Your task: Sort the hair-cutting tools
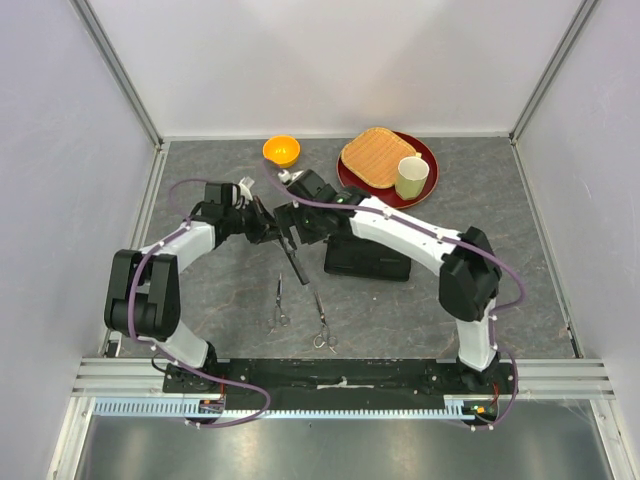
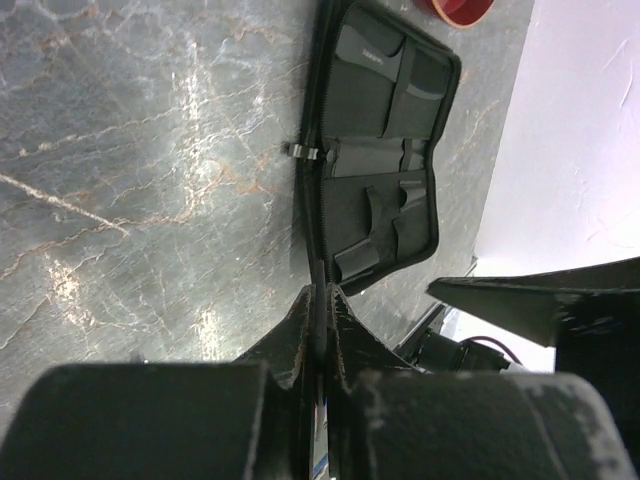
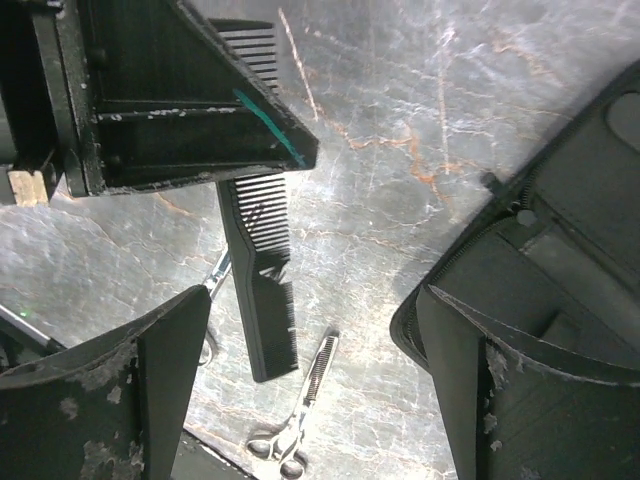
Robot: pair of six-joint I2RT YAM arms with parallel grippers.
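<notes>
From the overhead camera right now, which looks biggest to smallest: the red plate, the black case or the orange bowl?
1. Red plate
2. Black case, partly hidden under the right arm
3. Orange bowl

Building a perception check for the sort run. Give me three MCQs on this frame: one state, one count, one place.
1. The black case is: A zipped shut; B folded in half; C lying open.
2. How many scissors show? A one; B two; C four.
3. The scissors lie: A on the table, nearer the arm bases than the case; B inside the case; C on top of the case.

Answers:
1. C, the left wrist view shows its inner pockets.
2. B, the top view shows one pair and a second beside it.
3. A, both rest on bare tabletop, apart from the case.
</notes>
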